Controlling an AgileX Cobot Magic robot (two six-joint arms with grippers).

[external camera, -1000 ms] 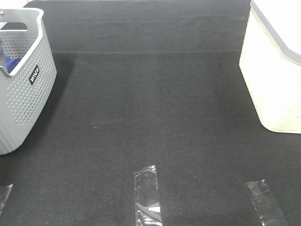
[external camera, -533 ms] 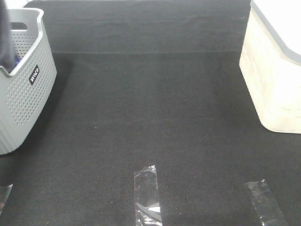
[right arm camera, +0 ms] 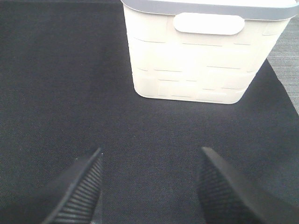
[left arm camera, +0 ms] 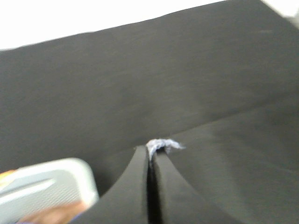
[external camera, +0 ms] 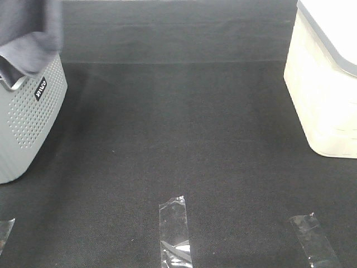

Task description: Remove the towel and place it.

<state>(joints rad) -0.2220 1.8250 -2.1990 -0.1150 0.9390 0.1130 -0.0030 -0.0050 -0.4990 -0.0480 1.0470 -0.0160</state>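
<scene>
The greyish-lavender towel (external camera: pixel 30 30) hangs at the top left of the exterior view, over the grey perforated basket (external camera: pixel 28 117). My left gripper (left arm camera: pixel 152 161) is shut on a tuft of the towel (left arm camera: pixel 161 145), high above the black mat, with the basket's rim (left arm camera: pixel 51 179) below it. The left gripper itself is out of the exterior view. My right gripper (right arm camera: pixel 147 179) is open and empty, well above the mat, facing the white basket (right arm camera: pixel 201 51).
The white basket (external camera: pixel 326 84) stands at the right edge. Strips of clear tape (external camera: pixel 174 231) (external camera: pixel 312 240) lie on the black mat (external camera: pixel 184 128) near the front. A tape strip shows at the front left corner (external camera: pixel 4 229).
The towel has risen out of the grey basket and now hangs wide over its rim, hiding the blue cloth seen inside a second ago.
</scene>
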